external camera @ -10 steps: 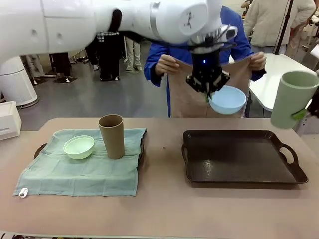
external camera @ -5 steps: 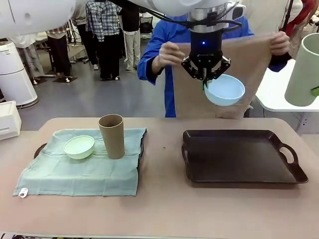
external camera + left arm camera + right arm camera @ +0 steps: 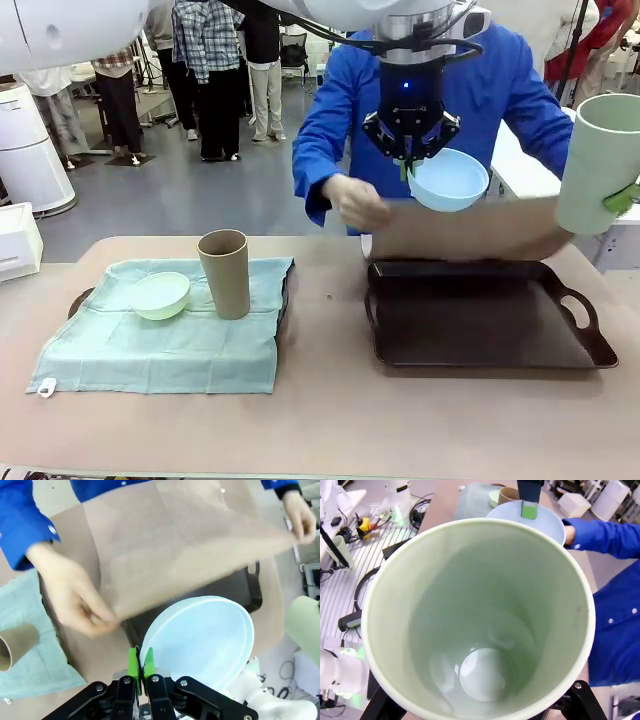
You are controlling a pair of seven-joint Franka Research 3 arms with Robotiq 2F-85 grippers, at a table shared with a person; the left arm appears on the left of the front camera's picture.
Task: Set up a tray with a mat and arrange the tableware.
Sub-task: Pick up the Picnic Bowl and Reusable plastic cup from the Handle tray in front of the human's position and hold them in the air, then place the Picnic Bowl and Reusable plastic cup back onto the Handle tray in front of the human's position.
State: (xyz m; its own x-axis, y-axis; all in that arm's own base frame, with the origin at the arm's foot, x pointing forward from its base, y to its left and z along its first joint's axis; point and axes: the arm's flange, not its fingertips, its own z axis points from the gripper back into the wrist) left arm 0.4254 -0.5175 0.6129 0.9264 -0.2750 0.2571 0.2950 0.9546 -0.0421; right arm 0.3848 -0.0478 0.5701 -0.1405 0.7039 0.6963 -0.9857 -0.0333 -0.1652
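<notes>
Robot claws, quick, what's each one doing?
Left gripper: closed on the blue bowl, up in the air.
Right gripper: holding the green cup, up in the air.

The left arm reached across the middle, its left gripper [image 3: 412, 160] hanging fingers-down and pinched tight on a bowl's rim, while the right gripper [image 3: 622, 200] stood high at the right edge, jaws spread around a cup's wall.

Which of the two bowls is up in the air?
The light blue bowl, pinched by its rim in the left claw; the pale green bowl sits on the cloth.
</notes>
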